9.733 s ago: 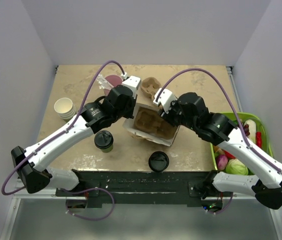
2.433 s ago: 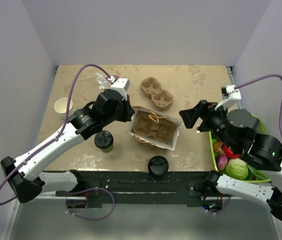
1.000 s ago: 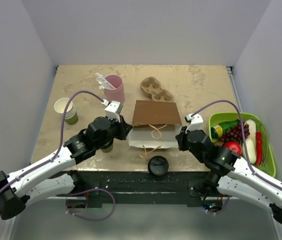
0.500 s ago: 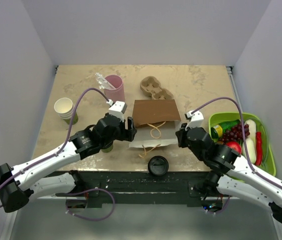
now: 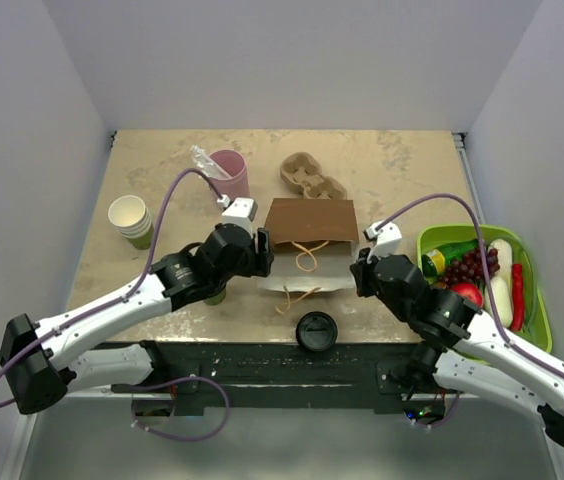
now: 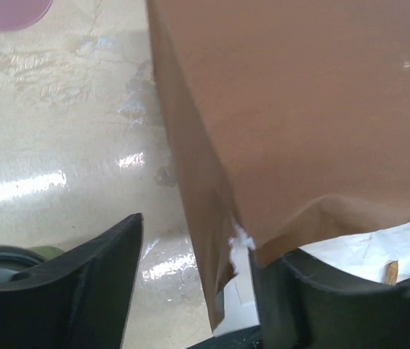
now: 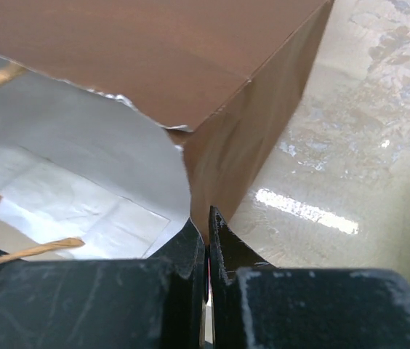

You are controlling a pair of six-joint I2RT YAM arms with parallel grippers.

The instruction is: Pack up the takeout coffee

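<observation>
Brown paper bag (image 5: 310, 220) lies on its side at the middle of the beige surface (image 5: 402, 165), its white inner lining and cord handles facing the arms. The right end effector (image 7: 206, 225) is closed tight on the bag's right side fold, with the paper edge pinched between its black fingers. The left end effector (image 6: 208, 240) is at the bag's left side with its fingers spread. The bag's edge stands between them, and neither finger presses on it.

The takeout coffee (image 6: 16, 256) stands on the surface just left of the bag, outside it. The left arm hides most of it from above. The left wrist view shows only part of its black lid and a strip of olive green beside the left finger.

Farther back stand a pink tumbler (image 5: 230, 172) and a pulp cup carrier (image 5: 312, 180). A stack of paper cups (image 5: 130, 218) is at the left. A loose black lid (image 5: 316, 328) lies near the front edge, and a green basket (image 5: 537, 290) of produce sits at the right.
</observation>
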